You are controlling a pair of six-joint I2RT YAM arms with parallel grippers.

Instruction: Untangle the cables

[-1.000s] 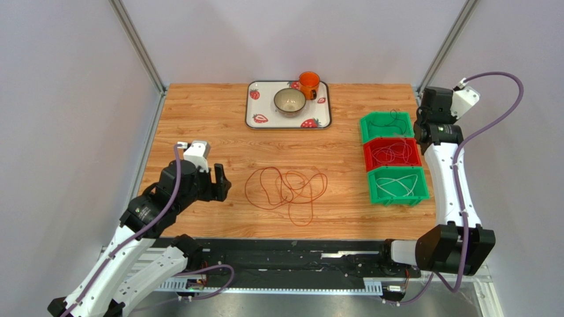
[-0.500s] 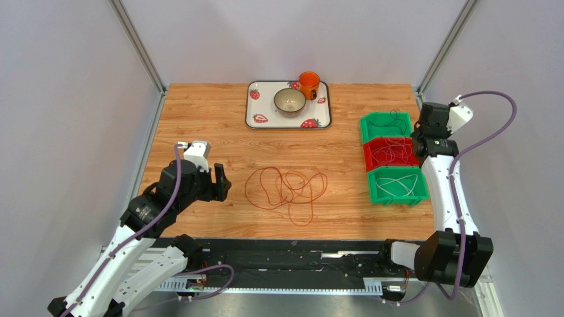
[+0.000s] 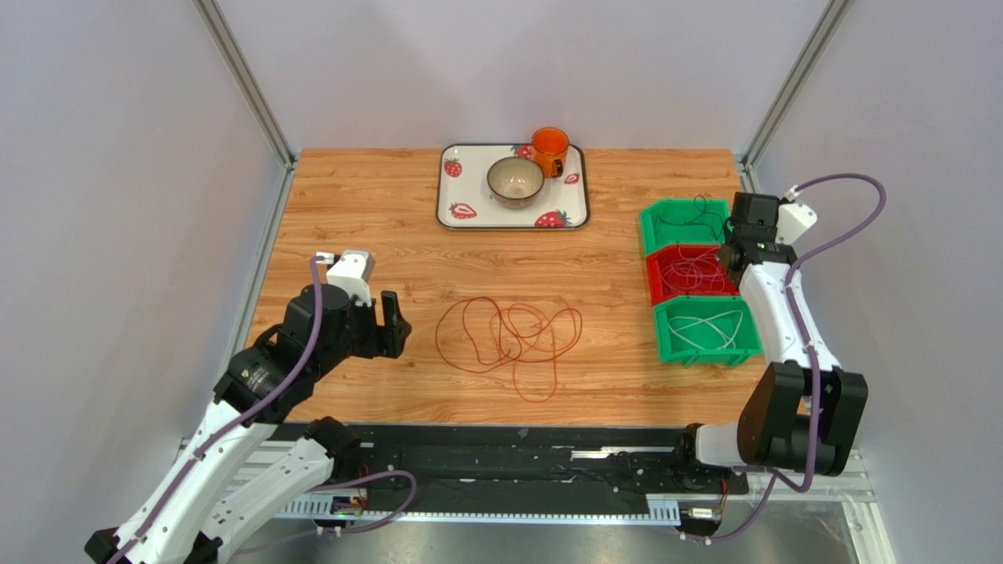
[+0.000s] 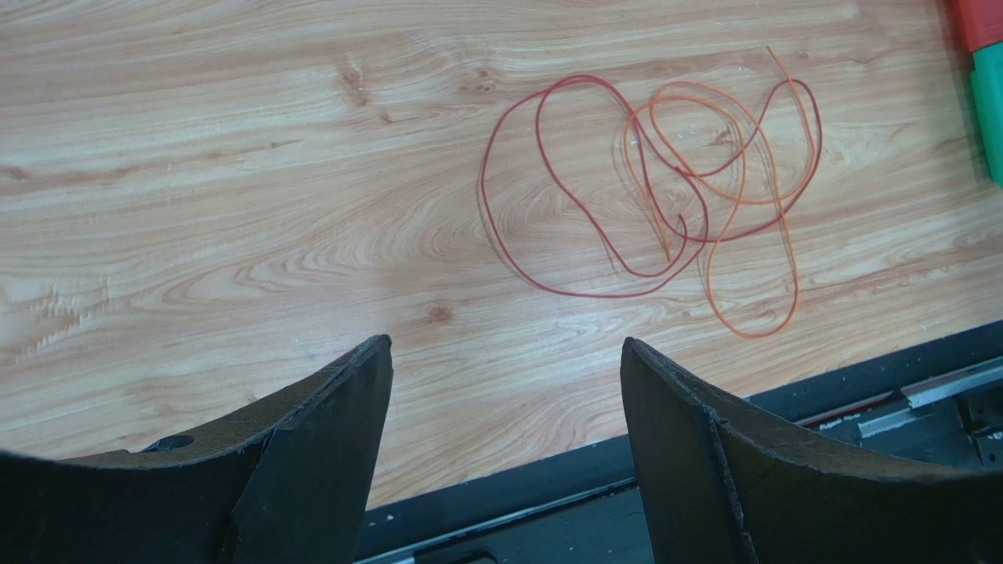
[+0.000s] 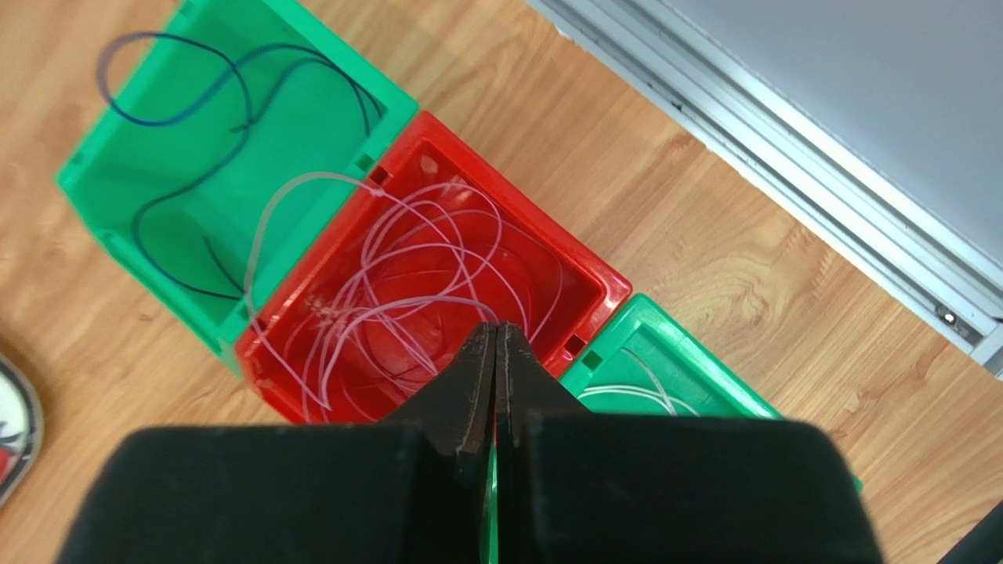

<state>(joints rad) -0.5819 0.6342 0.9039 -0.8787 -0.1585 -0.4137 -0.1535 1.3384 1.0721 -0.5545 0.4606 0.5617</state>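
Right wrist, red bin (image 5: 536,217) holding pale cables (image 5: 400,264)

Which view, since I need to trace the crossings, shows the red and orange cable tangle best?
The left wrist view: the tangle lies close and large, each loop and crossing distinct. The top view shows the tangle whole but small. The right wrist view does not show it.

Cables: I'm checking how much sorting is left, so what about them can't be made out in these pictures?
- Red and orange cables, top view: too thin to tell which strand crosses over which.
- Near green bin, right wrist view: mostly hidden behind the right gripper.
- Pale cables in the red bin: near ends hidden by that gripper; whether its shut fingertips pinch a strand is unclear.
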